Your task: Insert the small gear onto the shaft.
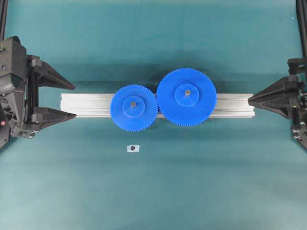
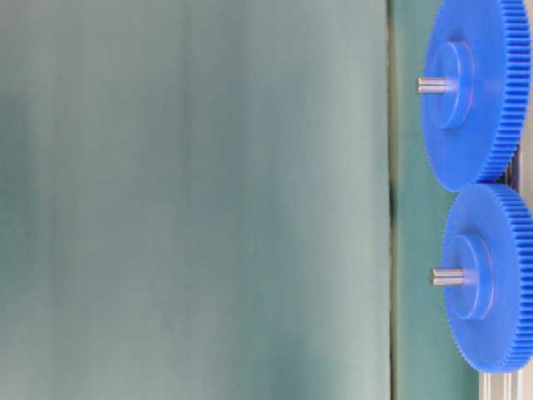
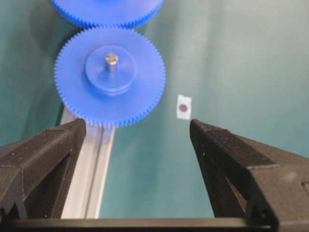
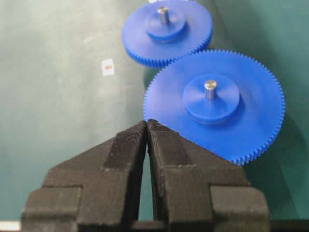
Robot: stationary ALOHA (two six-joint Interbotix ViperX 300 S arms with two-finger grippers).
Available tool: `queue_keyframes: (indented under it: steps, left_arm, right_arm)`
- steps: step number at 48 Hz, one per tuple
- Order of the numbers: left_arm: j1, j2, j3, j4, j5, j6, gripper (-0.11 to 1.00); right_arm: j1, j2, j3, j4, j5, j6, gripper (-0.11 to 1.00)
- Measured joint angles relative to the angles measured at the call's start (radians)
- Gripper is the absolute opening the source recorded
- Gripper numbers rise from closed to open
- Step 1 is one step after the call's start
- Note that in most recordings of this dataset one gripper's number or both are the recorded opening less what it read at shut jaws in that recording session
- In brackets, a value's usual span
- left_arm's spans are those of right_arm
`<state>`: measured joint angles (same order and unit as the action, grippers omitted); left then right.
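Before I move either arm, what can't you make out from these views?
- Base of the shaft: covered by the small gear in every view.
- Aluminium rail: its middle lies under both gears, the larger gear included; the table-level view cuts it at the bottom edge.
- White tag: too small to read its dark dot.
- Both arms: absent from the table-level view.

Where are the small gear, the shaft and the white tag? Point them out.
small gear (image 1: 121,115): overhead view, flat blue face left of hub.
shaft (image 3: 111,60): left wrist view, pin's metal tip above hub.
white tag (image 1: 133,148): overhead view, its dark dot.
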<state>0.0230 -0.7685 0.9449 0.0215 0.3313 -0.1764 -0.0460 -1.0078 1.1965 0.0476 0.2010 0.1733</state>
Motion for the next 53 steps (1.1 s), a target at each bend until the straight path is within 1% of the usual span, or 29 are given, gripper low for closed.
queue_keyframes:
  steps: [53]
  left_arm:
    - [-0.002,0.005,-0.003,0.000,0.000,-0.002,0.87]
  right_arm:
    - [0.000,-0.029,0.017,-0.002,0.000,0.000,0.13]
